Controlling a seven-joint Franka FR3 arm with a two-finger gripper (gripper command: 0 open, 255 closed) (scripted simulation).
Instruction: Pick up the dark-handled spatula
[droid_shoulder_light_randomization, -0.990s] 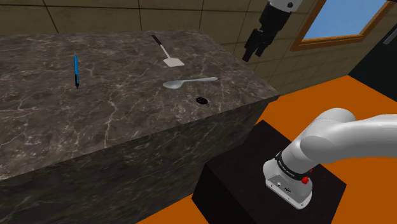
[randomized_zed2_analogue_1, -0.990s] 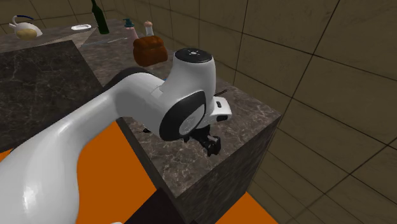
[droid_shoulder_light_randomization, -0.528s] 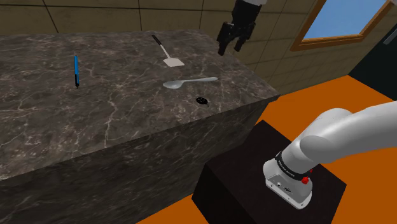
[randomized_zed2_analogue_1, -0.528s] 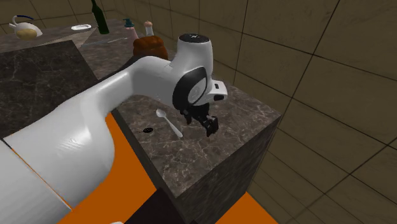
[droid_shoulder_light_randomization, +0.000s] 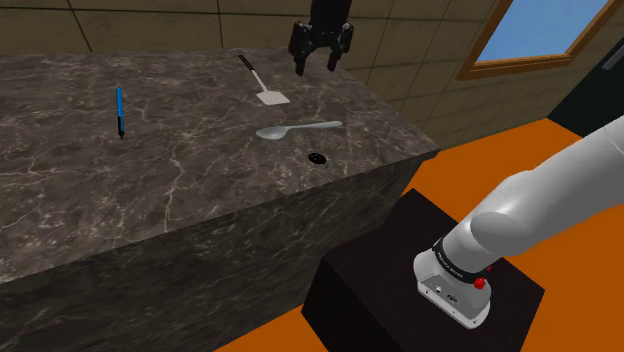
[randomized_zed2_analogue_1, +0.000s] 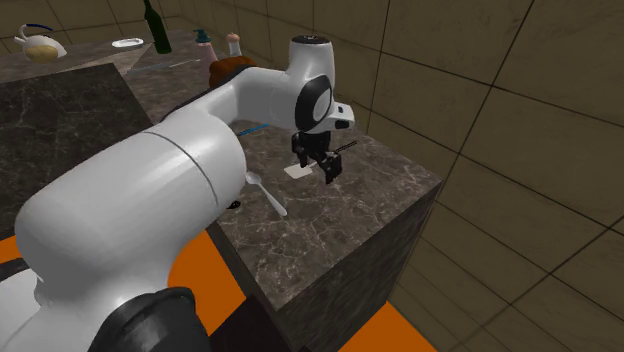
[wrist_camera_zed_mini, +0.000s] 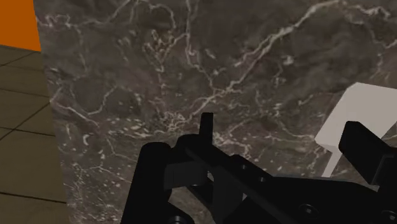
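The spatula (droid_shoulder_light_randomization: 264, 84) lies flat on the dark marble counter (droid_shoulder_light_randomization: 200, 190), its dark handle pointing toward the wall and its white blade toward the spoon. My black gripper (droid_shoulder_light_randomization: 316, 66) hovers above the counter, a little to the shoulder view's right of the spatula, open with nothing between its fingers. From the second exterior view the gripper (randomized_zed2_analogue_1: 320, 168) hangs just over the white blade (randomized_zed2_analogue_1: 296, 172). In the wrist view the fingers (wrist_camera_zed_mini: 153, 167) stand apart and the blade (wrist_camera_zed_mini: 356, 121) shows beside the other finger.
A pale spoon (droid_shoulder_light_randomization: 297, 129) lies near the spatula, and a small dark ring (droid_shoulder_light_randomization: 318, 158) sits by the counter's front edge. A blue pen (droid_shoulder_light_randomization: 120, 110) lies far to the shoulder view's left. A bottle (randomized_zed2_analogue_1: 156, 28) and a brown loaf (randomized_zed2_analogue_1: 236, 76) stand on the far counter.
The gripper has swung from beyond the counter's right end leftward in the shoulder view, and now hangs over the counter close to the spatula. The objects on the counter have not moved.
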